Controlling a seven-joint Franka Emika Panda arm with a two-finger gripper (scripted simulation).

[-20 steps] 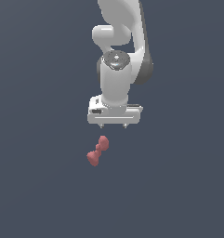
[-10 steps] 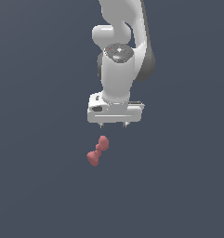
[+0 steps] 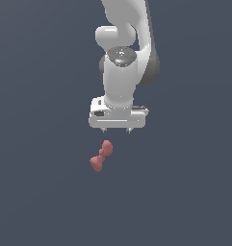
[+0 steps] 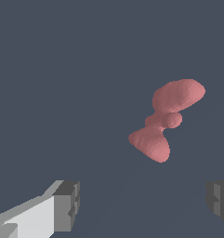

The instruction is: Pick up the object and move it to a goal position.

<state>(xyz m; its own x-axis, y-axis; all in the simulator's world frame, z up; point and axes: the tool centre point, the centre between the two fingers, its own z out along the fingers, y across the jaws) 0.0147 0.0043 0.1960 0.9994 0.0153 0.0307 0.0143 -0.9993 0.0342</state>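
The object (image 3: 101, 156) is a small reddish-pink lumpy piece lying on the dark grey floor, with a wider bulb at one end and a narrow knobby waist. It also shows in the wrist view (image 4: 165, 118). My gripper (image 3: 116, 130) hangs above and slightly to the exterior view's right of it, not touching it. The jaws stand wide apart and hold nothing. In the wrist view the two fingertips (image 4: 67, 204) sit far apart, with the object beyond them and off toward one finger.
A plain dark grey floor (image 3: 45, 192) fills both views. The white arm (image 3: 124, 57) rises behind the gripper. No other objects or goal marker show.
The gripper has come down a little and drifted slightly toward the exterior view's left. The object has not moved.
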